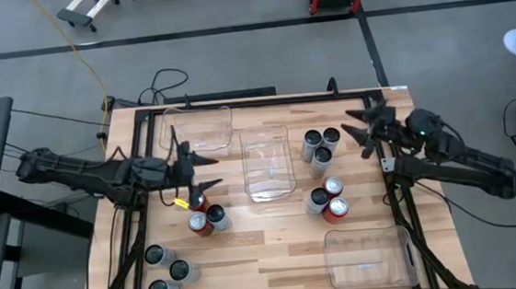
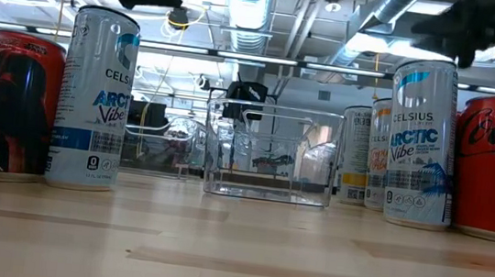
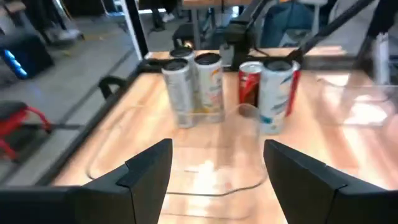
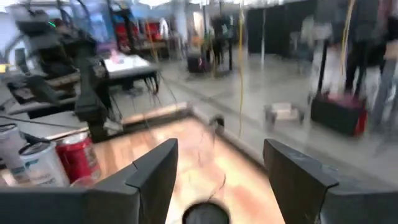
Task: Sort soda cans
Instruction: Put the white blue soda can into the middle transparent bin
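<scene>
Pale wooden bench (image 1: pixel 276 254), clear rectangular plastic bins (image 1: pixel 268 162) mid-bench between clusters of small cylindrical soda cans (image 1: pixel 321 147), left hand (image 1: pixel 197 172) open, empty, above red cans (image 1: pixel 199 223), right hand (image 1: pixel 364 127) open, empty, beside silver-grey cans.

"celsius arctic vibe" on cans (image 2: pixel 93 95)

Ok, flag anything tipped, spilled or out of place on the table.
Nothing stands out. Every soda can in view stands upright in its cluster, the three clear bins sit flat and hold no cans, and no spill shows on the table.
</scene>
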Controlling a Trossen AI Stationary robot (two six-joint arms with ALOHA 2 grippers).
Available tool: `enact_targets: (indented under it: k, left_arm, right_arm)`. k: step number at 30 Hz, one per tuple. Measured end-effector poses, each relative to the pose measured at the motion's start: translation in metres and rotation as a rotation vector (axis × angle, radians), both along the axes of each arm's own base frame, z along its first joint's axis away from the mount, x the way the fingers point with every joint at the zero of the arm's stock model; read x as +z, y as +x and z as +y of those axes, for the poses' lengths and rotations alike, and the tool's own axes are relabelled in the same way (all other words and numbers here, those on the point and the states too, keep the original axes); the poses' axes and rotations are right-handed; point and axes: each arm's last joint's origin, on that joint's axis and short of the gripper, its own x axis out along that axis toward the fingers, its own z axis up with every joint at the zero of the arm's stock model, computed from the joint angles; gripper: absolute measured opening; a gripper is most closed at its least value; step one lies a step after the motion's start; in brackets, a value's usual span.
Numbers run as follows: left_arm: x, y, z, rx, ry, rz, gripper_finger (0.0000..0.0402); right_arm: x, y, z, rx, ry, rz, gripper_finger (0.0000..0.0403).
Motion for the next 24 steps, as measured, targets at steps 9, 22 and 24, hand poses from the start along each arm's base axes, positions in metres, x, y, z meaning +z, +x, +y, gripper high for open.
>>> enact_targets:
  k: [9,22,24]
  left_arm:
    - [0.035,-0.008,-0.023,-0.201,-0.237,0.016,0.0251]
    - [0.002,0.011,-0.055,-0.222,-0.163,0.237,0.0252]
    - [-0.002,0.012,-0.055,-0.210,-0.164,0.269,0.0257]
  right_arm:
    - [-0.006,0.005,0.010,0.183,0.169,0.005,0.0257]
    - [-0.005,0.008,0.020,0.240,0.221,-0.024,0.0257]
    - [-0.005,0.008,0.020,0.240,0.222,-0.024,0.0257]
